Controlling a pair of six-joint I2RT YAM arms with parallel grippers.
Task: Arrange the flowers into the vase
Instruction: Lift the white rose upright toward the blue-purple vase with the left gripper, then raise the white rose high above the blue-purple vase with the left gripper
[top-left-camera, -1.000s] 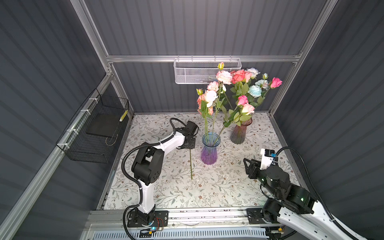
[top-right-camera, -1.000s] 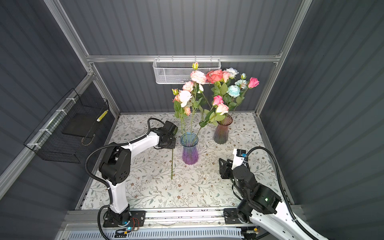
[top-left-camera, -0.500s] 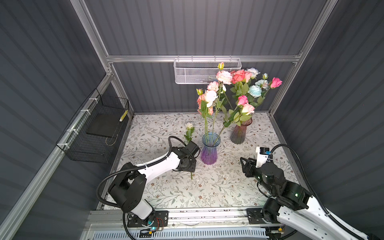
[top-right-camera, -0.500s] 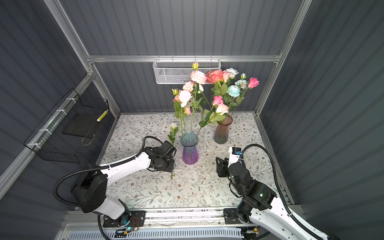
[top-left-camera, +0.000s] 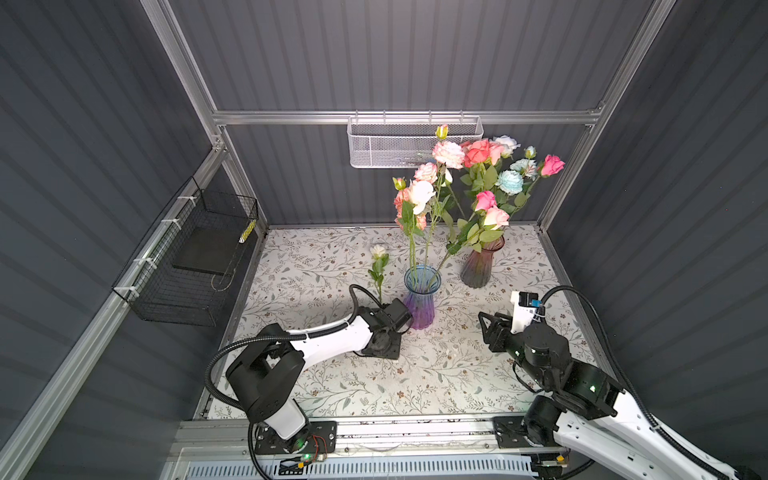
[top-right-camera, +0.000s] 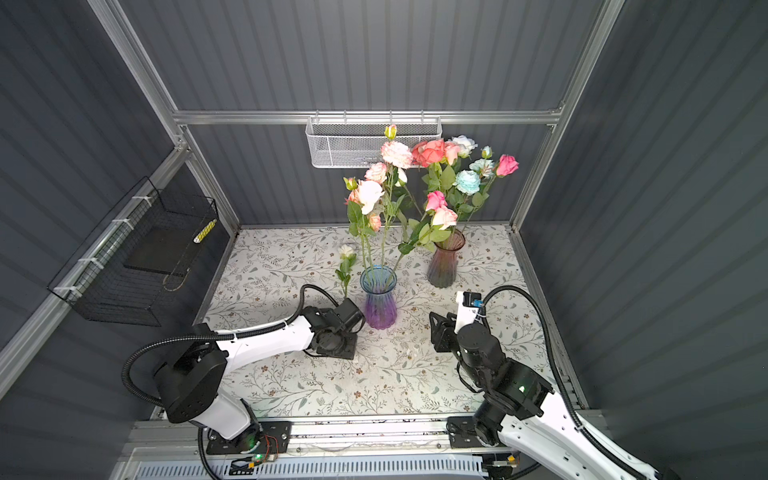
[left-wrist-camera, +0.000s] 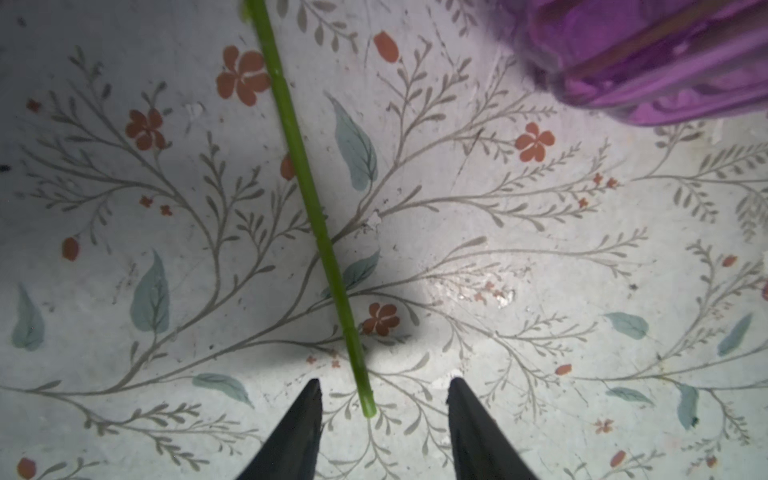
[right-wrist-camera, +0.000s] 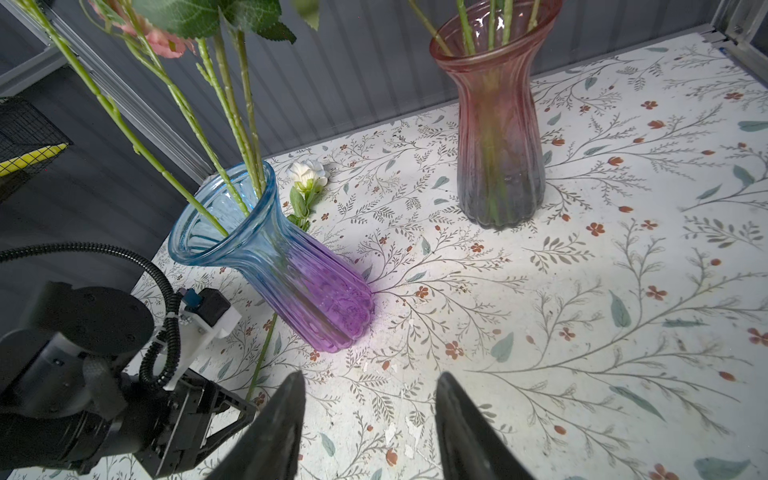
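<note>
A loose flower (top-left-camera: 379, 270) lies on the table (top-left-camera: 415, 386) just left of the nearer vase (top-left-camera: 420, 305); the farther vase (top-left-camera: 477, 266) stands behind it, rightward.

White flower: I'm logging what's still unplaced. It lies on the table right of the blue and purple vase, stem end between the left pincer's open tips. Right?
No. In both top views the white flower lies on the table left of the blue and purple vase. The rest holds: its stem end is between the left pincer's open tips.
</note>
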